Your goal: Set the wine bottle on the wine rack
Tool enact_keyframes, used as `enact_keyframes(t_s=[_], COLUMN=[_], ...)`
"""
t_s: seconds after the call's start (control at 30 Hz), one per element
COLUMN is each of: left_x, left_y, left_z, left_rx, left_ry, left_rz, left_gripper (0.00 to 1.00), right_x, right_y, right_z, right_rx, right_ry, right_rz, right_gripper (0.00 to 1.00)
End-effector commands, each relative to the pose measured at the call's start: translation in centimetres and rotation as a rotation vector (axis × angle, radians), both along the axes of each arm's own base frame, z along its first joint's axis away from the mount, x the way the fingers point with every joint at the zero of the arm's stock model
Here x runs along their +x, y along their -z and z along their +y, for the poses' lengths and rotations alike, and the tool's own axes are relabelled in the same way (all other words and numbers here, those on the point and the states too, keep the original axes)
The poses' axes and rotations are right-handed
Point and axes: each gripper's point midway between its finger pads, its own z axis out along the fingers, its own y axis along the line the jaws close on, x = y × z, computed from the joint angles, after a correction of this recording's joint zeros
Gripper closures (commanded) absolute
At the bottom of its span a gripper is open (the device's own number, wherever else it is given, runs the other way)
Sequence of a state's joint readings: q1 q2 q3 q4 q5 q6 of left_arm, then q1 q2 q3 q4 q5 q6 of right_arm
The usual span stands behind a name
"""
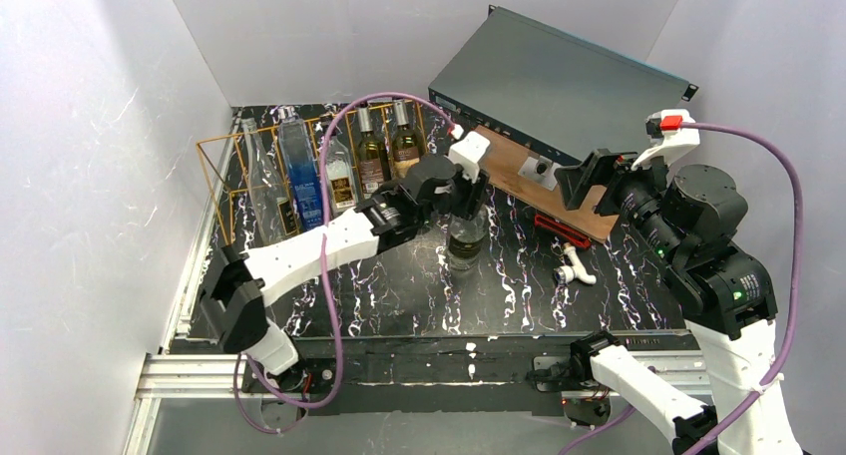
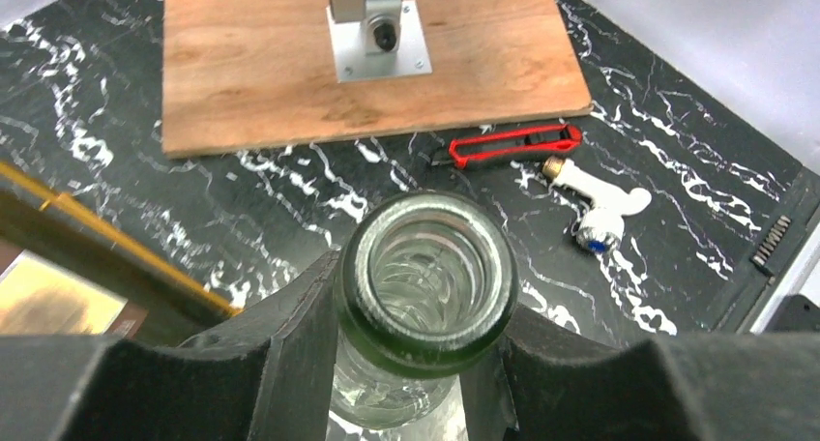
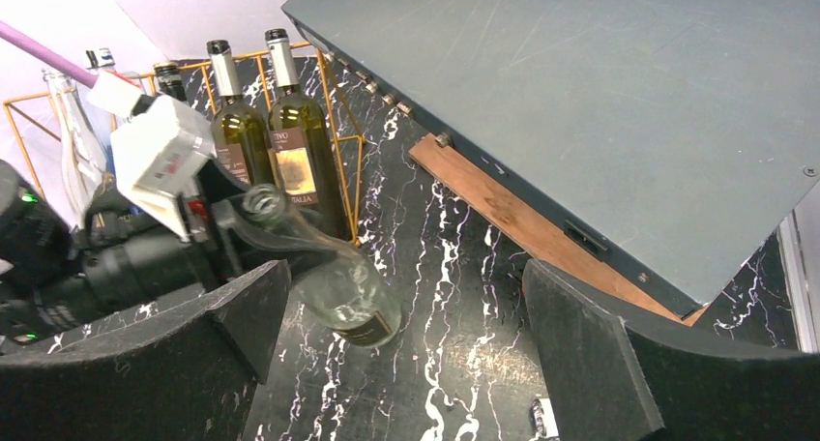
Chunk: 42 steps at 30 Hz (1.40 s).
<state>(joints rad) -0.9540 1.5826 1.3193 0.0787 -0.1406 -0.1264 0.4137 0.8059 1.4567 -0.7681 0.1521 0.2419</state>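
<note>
Green-tinted glass, the wine bottle (image 1: 466, 237) is held above the black marbled table (image 1: 399, 295), just to the right of the wine rack (image 1: 219, 136) and outside its bays. The left gripper (image 1: 461, 198) is clamped on the bottle's neck below the open mouth. The right gripper (image 1: 589, 176) hangs above the wooden board (image 1: 519, 171), fingers spread apart, holding nothing. Other bottles (image 1: 372, 156) stand in the rack.
</note>
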Motion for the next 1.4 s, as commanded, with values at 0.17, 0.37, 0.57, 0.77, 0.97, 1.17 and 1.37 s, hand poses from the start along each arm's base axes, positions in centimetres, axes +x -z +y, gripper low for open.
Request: enact_keyframes(t_s=[0.17,0.37,0.57,0.77,0.97,1.17,1.37], left_x=[-0.6,-0.5,-1.0,-1.3,-1.2,-0.9,0.3], left_y=[-10.3,-10.2,-10.2,-11.5,-12.8,-14.7,-15.4], left_z=[10.7,17.5,23.8,30.6,36.7,41.6,44.5], left_rx=[-0.089,-0.046,0.077,0.156,0.287,0.333,0.360], left_ry=[-0.165,-0.286,-0.419,-0.602,-0.789,-0.983,-1.105], left_rz=[-0.040,-0.010,-0.029,-0.051,-0.105,-0.155,-0.173], left_gripper=[1.00,1.00,1.00,1.00,1.00,1.00,1.00], right_x=[0.3,0.4,0.5,0.8,1.2,1.8,2.7], right_y=[-0.8,-0.5,-0.5,-0.6,-0.6,-0.5,-0.4], right_z=[0.7,0.9,1.0,1.5,1.7,1.9,2.9], right_rx=[0.033,0.034,0.035,0.041,0.041,0.025,0.031], right_ry=[-0.023,-0.032,-0.035,-0.049,-0.047,-0.050,-0.076], right_rz=[-0.029,-0.021,-0.019,-0.008,0.002,0.018,0.044], right_gripper=[0.00,0.00,0.00,0.00,0.00,0.00,0.00])
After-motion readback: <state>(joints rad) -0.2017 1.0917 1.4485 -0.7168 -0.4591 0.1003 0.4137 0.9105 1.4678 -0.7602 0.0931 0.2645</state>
